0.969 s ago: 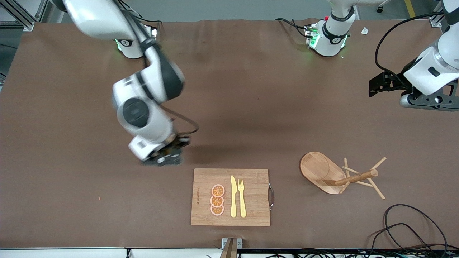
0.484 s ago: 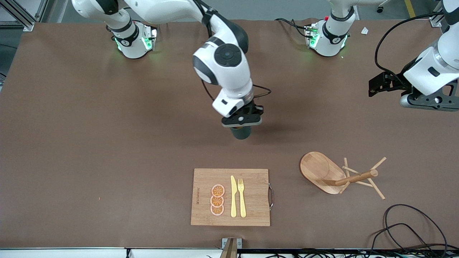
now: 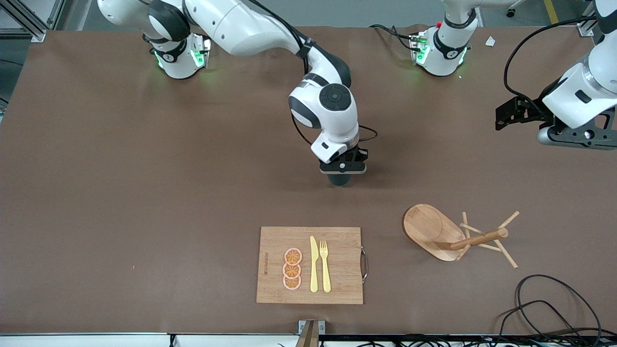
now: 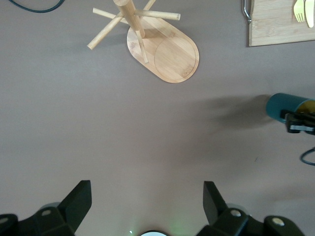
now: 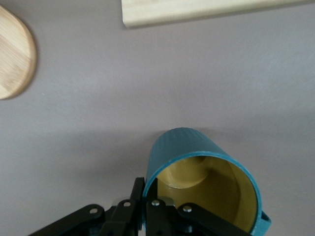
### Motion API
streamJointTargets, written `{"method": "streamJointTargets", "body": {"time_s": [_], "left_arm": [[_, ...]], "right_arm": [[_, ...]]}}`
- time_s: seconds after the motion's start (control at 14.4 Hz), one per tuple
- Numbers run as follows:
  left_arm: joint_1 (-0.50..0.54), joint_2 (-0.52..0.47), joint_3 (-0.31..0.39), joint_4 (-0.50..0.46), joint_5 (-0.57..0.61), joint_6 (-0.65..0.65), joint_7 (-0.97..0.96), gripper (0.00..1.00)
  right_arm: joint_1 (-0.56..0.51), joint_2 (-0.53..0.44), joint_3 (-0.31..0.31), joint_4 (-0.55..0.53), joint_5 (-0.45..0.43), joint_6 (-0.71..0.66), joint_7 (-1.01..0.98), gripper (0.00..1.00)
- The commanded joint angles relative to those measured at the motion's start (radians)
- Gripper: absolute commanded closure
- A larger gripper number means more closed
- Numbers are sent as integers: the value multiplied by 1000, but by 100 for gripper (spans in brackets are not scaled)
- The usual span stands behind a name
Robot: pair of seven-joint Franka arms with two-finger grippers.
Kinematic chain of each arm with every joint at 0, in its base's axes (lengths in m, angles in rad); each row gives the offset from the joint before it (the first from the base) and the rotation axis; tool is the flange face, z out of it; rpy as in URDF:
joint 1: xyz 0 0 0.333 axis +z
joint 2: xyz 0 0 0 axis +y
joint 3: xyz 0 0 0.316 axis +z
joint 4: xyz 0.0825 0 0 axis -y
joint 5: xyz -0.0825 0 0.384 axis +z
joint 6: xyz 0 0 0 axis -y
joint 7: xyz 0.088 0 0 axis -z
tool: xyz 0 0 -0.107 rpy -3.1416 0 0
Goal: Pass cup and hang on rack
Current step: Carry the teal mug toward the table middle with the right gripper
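Observation:
The dark teal cup (image 3: 340, 180) with a yellowish inside (image 5: 216, 187) hangs over the middle of the table. My right gripper (image 3: 342, 169) is shut on the cup's rim, one finger inside and one outside (image 5: 146, 189). The wooden rack (image 3: 429, 229) stands on its oval base toward the left arm's end, nearer the front camera than the cup, its post (image 3: 479, 238) and thin pegs free. My left gripper (image 3: 503, 118) waits open and empty (image 4: 146, 187) high over the left arm's end. Its wrist view shows the rack (image 4: 170, 54) and the cup (image 4: 283, 105) farther off.
A bamboo cutting board (image 3: 342, 262) with a yellow knife, a fork and orange slices lies near the front edge, nearer the camera than the cup. Its edge (image 5: 211, 10) shows in the right wrist view. Black cables (image 3: 544, 299) lie at the front corner by the rack.
My right arm has swung with the cup from beside the cutting board to the table's middle, toward the left arm's end. The left arm has not moved.

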Motion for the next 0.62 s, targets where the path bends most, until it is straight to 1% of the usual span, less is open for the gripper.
{"method": "streamJointTargets", "body": {"time_s": [0.0,0.07,0.14,0.21,0.35,0.42,0.55], "left_arm": [[4,5,0,18,-17,-6,15,0],[4,5,2,18,-17,-6,15,0],[4,5,2,18,-17,-6,15,0],[4,5,0,17,-9,-6,14,0],[-3,5,0,23,-8,-6,7,0],[-4,7,0,28,-6,-6,6,0],[-7,7,0,28,5,-6,0,0]], "right_arm": [[19,35,-14,44,11,-7,34,97],[21,42,-17,44,9,-4,34,95],[24,48,-20,44,8,-4,36,87],[28,48,-20,44,6,-2,38,75],[28,47,-22,44,3,-5,36,58],[28,42,-22,44,2,-5,38,54],[24,13,-22,43,0,-15,38,31]]}}
